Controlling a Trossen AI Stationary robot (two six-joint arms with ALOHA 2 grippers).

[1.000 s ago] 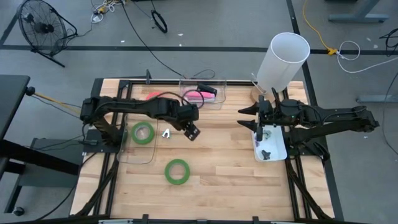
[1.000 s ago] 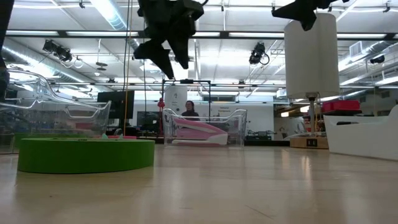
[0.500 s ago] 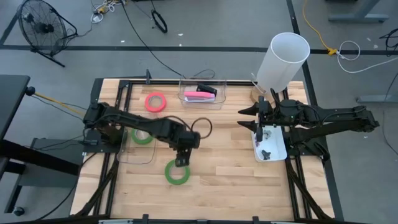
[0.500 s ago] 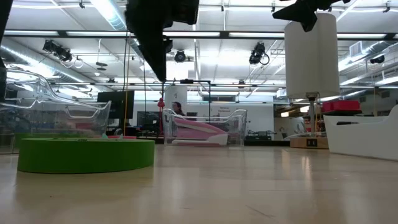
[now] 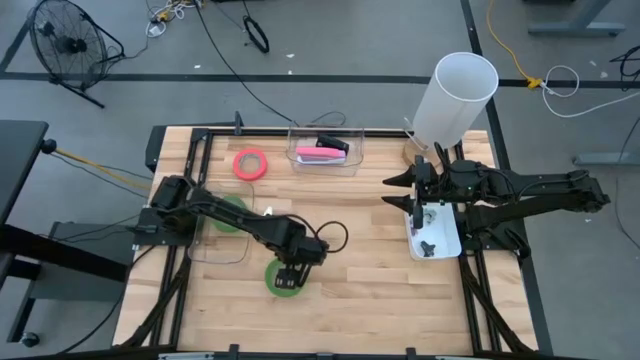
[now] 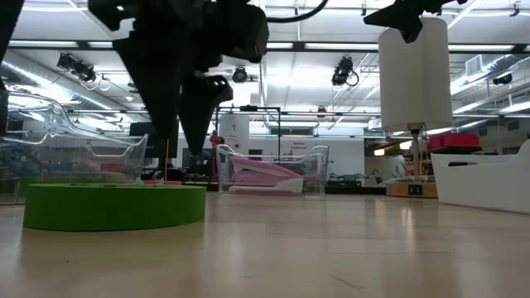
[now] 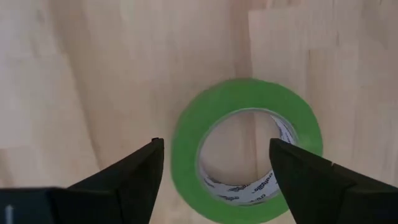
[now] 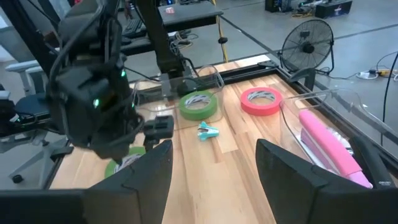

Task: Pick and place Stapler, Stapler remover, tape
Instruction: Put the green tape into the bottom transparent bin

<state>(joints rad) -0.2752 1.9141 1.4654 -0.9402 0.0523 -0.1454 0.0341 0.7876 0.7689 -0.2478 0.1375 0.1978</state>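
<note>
Two arms work over the wooden tabletop point(image 5: 380, 280). Left fingers point(image 5: 291, 276) hang spread wide right above a green tape point(image 5: 283, 280) lying flat. Right fingers point(image 5: 414, 187) wait, spread apart, above the white tray point(image 5: 447, 240).

green tape point(image 5: 285, 278) flat, pink stapler point(image 5: 320, 153) binned

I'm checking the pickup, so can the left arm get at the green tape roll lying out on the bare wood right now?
Probably yes. The left pincer is open right above the green tape roll, with nothing between them.
</note>
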